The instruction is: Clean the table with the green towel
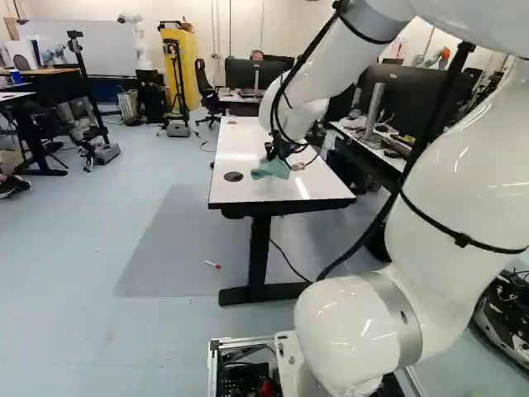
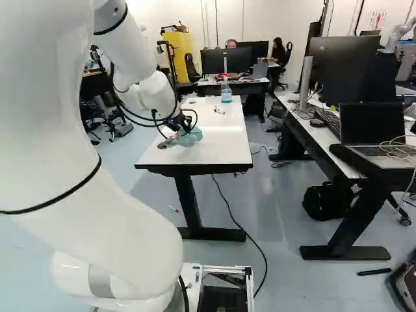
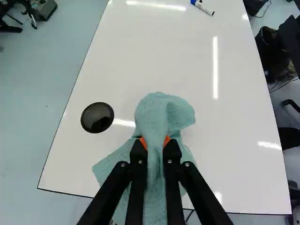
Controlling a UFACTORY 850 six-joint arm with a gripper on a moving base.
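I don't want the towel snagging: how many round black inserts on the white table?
2: near insert beside the green towel, far insert toward the table's far end. The arm may hide others.

- The towel [image 3: 164, 110] is held in the gripper over the near end of the bench [image 2: 224, 146].
- A round cap [image 3: 97, 117] is set into the bench, just left of the towel in the left base view.
- A marker [image 3: 202, 7] is placed farther along the bench, with a bottle [image 2: 226, 92] stood behind it.
- A pen [image 1: 212, 264] is left on the floor, left of the bench's leg [image 1: 259, 252].
- A laptop [image 2: 374, 130] is set on a desk [image 2: 317, 135] right of the bench.
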